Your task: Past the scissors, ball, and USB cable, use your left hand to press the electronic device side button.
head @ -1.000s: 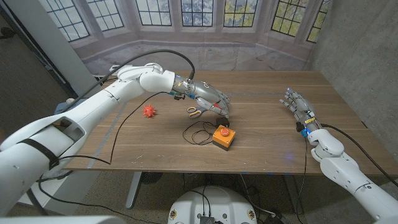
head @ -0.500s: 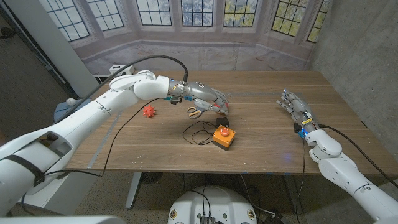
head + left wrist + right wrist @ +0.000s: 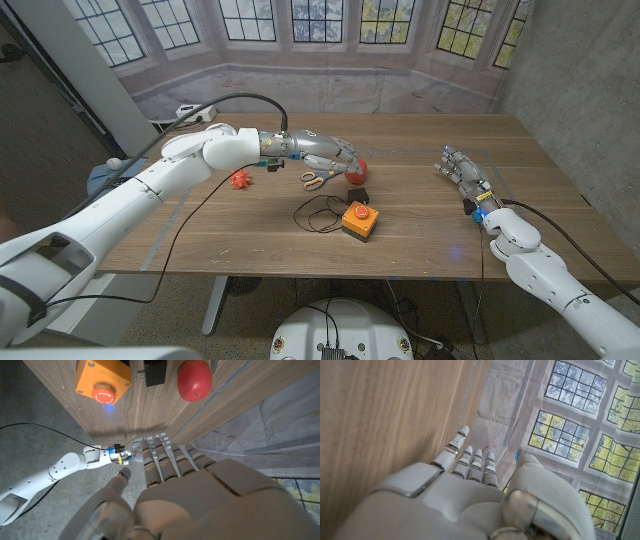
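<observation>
An orange box with a red button (image 3: 360,218) sits near the table's front middle; the left wrist view has the same orange box (image 3: 102,380). Orange-handled scissors (image 3: 315,180), a red ball (image 3: 358,168) and a black USB cable (image 3: 318,213) with its plug (image 3: 357,194) lie just behind it. My left hand (image 3: 330,154) hovers over the scissors, fingers partly curled and empty, short of the box. From the left wrist, the left hand (image 3: 165,480) points toward the red ball (image 3: 195,380). My right hand (image 3: 461,167) stays open at the right, holding nothing.
A small red spiky toy (image 3: 238,179) lies to the left of the scissors. A black cable (image 3: 190,215) trails from my left arm across the table (image 3: 430,240). The right wrist view has the right hand (image 3: 465,490) over bare wood (image 3: 380,415).
My left hand has drawn back, up and to the left, away from the orange box, uncovering the red ball. The right hand has drifted slightly to the left.
</observation>
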You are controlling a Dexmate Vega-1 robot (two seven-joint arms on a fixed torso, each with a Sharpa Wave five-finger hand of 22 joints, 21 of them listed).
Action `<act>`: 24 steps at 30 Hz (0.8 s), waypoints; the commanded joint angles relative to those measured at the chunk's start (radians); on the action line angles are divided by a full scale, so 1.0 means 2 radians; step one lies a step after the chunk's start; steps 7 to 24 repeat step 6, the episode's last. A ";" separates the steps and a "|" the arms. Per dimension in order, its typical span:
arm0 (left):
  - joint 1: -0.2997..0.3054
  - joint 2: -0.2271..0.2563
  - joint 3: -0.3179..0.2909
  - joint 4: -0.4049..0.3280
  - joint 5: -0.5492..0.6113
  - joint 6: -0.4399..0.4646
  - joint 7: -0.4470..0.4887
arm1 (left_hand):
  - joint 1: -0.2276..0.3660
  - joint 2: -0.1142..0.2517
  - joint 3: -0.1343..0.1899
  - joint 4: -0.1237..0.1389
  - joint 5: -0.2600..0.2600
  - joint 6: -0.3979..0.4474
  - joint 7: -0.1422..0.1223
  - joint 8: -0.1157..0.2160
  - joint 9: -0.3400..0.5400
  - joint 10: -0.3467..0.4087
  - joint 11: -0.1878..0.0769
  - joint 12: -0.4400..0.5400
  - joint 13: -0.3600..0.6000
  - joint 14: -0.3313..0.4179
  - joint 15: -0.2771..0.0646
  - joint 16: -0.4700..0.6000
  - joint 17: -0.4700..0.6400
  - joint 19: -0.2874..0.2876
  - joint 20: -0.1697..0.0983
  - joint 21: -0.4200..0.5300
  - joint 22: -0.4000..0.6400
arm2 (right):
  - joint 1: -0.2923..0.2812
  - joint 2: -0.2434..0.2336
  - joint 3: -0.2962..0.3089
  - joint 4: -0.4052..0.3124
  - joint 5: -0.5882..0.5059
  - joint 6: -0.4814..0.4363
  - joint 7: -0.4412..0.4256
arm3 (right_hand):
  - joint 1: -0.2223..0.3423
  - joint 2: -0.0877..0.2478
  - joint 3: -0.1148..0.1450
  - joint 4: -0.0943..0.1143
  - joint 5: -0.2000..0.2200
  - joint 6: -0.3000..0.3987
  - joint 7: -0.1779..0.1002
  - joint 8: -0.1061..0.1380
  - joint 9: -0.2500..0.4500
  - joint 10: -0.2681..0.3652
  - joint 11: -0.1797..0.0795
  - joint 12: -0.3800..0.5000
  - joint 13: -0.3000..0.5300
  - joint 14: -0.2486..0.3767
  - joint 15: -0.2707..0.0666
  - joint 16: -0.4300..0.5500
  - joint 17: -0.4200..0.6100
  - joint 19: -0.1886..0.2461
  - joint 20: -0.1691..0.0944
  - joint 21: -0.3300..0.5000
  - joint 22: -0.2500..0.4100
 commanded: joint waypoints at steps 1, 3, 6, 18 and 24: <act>0.045 0.019 -0.028 -0.029 -0.025 0.044 0.039 | 0.005 0.000 0.001 -0.004 0.000 -0.003 0.001 0.000 0.000 -0.003 -0.001 -0.002 0.000 0.002 0.003 -0.002 0.000 0.006 0.002 -0.001 0.001 | -0.012 -0.008 -0.003 -0.031 -0.005 -0.015 -0.016 | -0.003 -0.001 0.001 -0.003 0.002 0.003 0.002 0.003 0.001 0.002 -0.002 0.003 0.001 0.000 -0.005 0.003 0.000 0.000 -0.014 -0.001 0.002; 0.049 0.020 -0.030 -0.032 -0.027 0.049 0.044 | 0.006 -0.001 0.001 -0.004 0.000 -0.004 0.001 0.000 0.000 -0.004 -0.001 -0.002 0.000 0.002 0.004 -0.002 0.000 0.006 0.002 -0.001 0.001 | -0.014 -0.009 -0.003 -0.034 -0.004 -0.017 -0.018 | -0.003 -0.001 0.001 -0.004 0.002 0.004 0.002 0.003 0.001 0.002 -0.001 0.003 0.001 0.000 -0.006 0.003 0.000 0.000 -0.014 -0.001 0.002; 0.057 0.020 -0.032 -0.034 -0.031 0.056 0.052 | 0.006 -0.001 0.002 -0.005 -0.001 -0.004 0.001 0.000 0.000 -0.004 -0.001 -0.002 0.000 0.002 0.004 -0.002 0.001 0.006 0.003 -0.001 0.001 | -0.013 -0.010 -0.004 -0.034 -0.004 -0.020 -0.016 | -0.003 -0.001 0.001 -0.004 0.002 0.004 0.002 0.003 0.001 0.002 -0.001 0.003 0.001 0.001 -0.005 0.003 0.000 0.000 -0.014 -0.001 0.002; 0.057 0.020 -0.032 -0.034 -0.031 0.056 0.052 | 0.006 -0.001 0.002 -0.005 -0.001 -0.004 0.001 0.000 0.000 -0.004 -0.001 -0.002 0.000 0.002 0.004 -0.002 0.001 0.006 0.003 -0.001 0.001 | -0.013 -0.010 -0.004 -0.034 -0.004 -0.020 -0.016 | -0.003 -0.001 0.001 -0.004 0.002 0.004 0.002 0.003 0.001 0.002 -0.001 0.003 0.001 0.001 -0.005 0.003 0.000 0.000 -0.014 -0.001 0.002; 0.057 0.020 -0.032 -0.034 -0.031 0.056 0.052 | 0.006 -0.001 0.002 -0.005 -0.001 -0.004 0.001 0.000 0.000 -0.004 -0.001 -0.002 0.000 0.002 0.004 -0.002 0.001 0.006 0.003 -0.001 0.001 | -0.013 -0.010 -0.004 -0.034 -0.004 -0.020 -0.016 | -0.003 -0.001 0.001 -0.004 0.002 0.004 0.002 0.003 0.001 0.002 -0.001 0.003 0.001 0.001 -0.005 0.003 0.000 0.000 -0.014 -0.001 0.002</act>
